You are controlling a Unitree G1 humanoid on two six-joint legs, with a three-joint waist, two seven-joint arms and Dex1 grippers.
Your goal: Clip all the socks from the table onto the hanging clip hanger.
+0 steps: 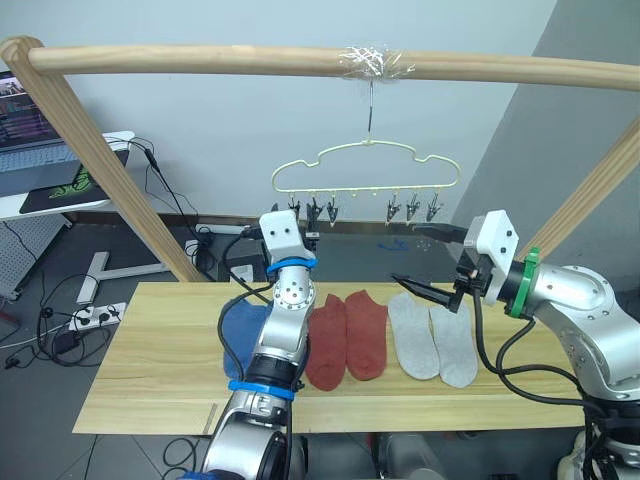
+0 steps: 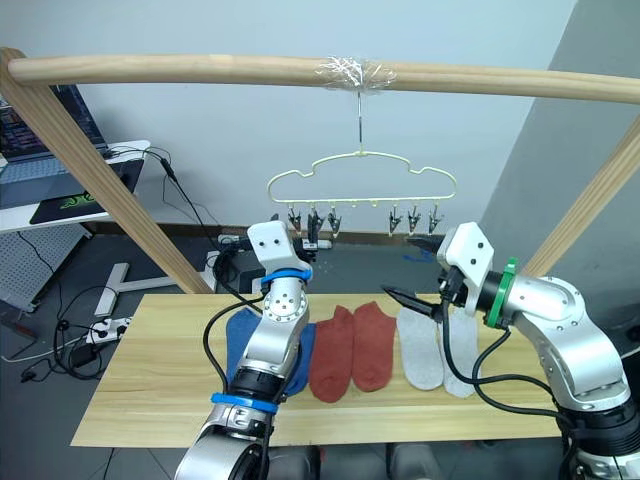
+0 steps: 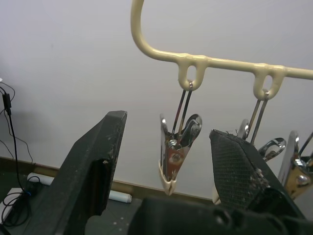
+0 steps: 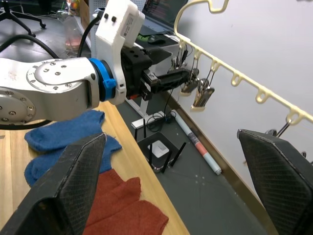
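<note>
The pale yellow clip hanger (image 1: 365,160) hangs by its hook from the wooden pole, with grey metal clips (image 1: 410,208) along its lower bar. My left gripper (image 3: 168,128) is raised to the leftmost clips and stands open, with one clip (image 3: 174,155) between its fingers, untouched. To the right of the hanger, my right gripper (image 1: 425,260) is open and empty above the grey socks. On the table (image 1: 150,380) lie two blue socks (image 1: 240,330) partly behind my left arm, two rust red socks (image 1: 345,335) and two light grey socks (image 1: 432,340).
A round wooden pole frame (image 1: 200,60) spans the scene, its slanted legs at both sides of the table. A side desk with a laptop (image 1: 25,120) stands at the far left. Cables and a power strip (image 1: 95,315) lie on the floor.
</note>
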